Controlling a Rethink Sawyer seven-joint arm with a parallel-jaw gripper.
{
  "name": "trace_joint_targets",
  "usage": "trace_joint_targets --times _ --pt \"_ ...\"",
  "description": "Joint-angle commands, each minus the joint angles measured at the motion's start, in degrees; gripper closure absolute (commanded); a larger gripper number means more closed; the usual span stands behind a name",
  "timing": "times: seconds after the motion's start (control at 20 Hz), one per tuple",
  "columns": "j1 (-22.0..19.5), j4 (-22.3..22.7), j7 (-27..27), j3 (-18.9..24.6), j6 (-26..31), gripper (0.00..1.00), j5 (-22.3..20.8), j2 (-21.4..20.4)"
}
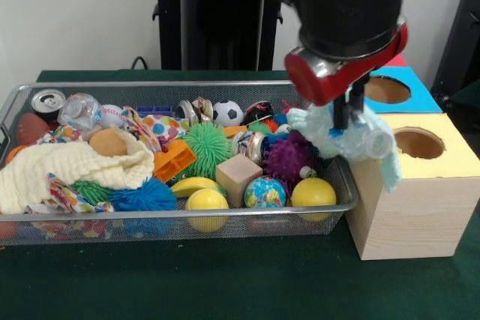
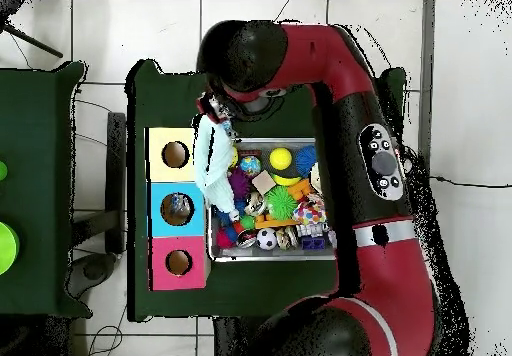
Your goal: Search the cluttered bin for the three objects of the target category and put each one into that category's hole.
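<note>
My gripper (image 1: pixel 343 119) hangs over the right end of the wire bin (image 1: pixel 225 213), shut on a pale blue cloth (image 1: pixel 341 136). The cloth droops between the bin's end and the wooden box, its tail reaching the box's near corner. In the overhead view the pale blue cloth (image 2: pixel 212 167) stretches along the edge between bin and box. The box carries a yellow panel with a hole (image 1: pixel 418 142), a blue panel with a hole (image 1: pixel 386 89) and a pink panel (image 1: pixel 396 60) behind. A cream knitted cloth (image 1: pixel 67 170) and a patterned cloth (image 1: pixel 154 129) lie in the bin's left half.
The bin holds several balls: yellow ones (image 1: pixel 206 201), a globe ball (image 1: pixel 265 192), a soccer ball (image 1: pixel 227 112), spiky green (image 1: pixel 208 148) and purple (image 1: pixel 289 157) balls. Also a wooden cube (image 1: pixel 238 176), a can (image 1: pixel 48 103). The arm (image 2: pixel 350 122) arches over the bin.
</note>
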Motion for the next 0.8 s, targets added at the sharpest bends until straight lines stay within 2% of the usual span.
trace_joint_targets --times 0.05,0.35,0.5,0.55,0.8 --pt "-5.5 -7.5 -21.9 -2.0 6.5 1.00 -4.4 6.2" --pt "-7.3 -8.9 -22.6 -3.9 7.5 1.00 -6.2 6.6" --pt "-8.7 -6.7 -20.3 -5.7 7.5 1.00 -6.5 4.7" --pt "-9.4 -5.1 -18.4 -7.0 7.5 1.00 -6.6 3.2" --pt "-14.8 10.8 -5.7 -12.0 0.7 1.00 -2.2 -8.8"
